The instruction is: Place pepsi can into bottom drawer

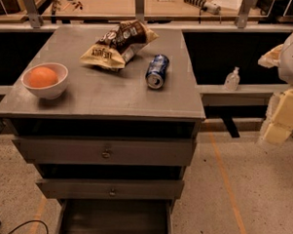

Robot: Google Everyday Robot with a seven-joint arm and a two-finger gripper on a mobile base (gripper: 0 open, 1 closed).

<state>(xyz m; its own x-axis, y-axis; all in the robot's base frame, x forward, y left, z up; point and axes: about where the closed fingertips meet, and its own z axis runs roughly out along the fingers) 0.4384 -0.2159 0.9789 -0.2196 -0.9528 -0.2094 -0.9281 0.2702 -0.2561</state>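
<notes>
The pepsi can (157,71) is blue with a silver top and lies on its side on the grey cabinet top (113,95), right of centre, its top facing me. The bottom drawer (113,220) is pulled out at the lower edge of the view, showing its dark floor and grey side walls. My gripper (264,95) is at the far right edge, off to the side of the cabinet and well apart from the can. Its pale yellow fingers (283,112) are spread apart and hold nothing.
A brown-and-yellow snack bag (118,43) lies just behind and left of the can. A white bowl with an orange (44,79) sits at the cabinet's left. Two shallower drawers with knobs (106,151) are slightly open. A small clear bottle (232,79) stands on a ledge at the right.
</notes>
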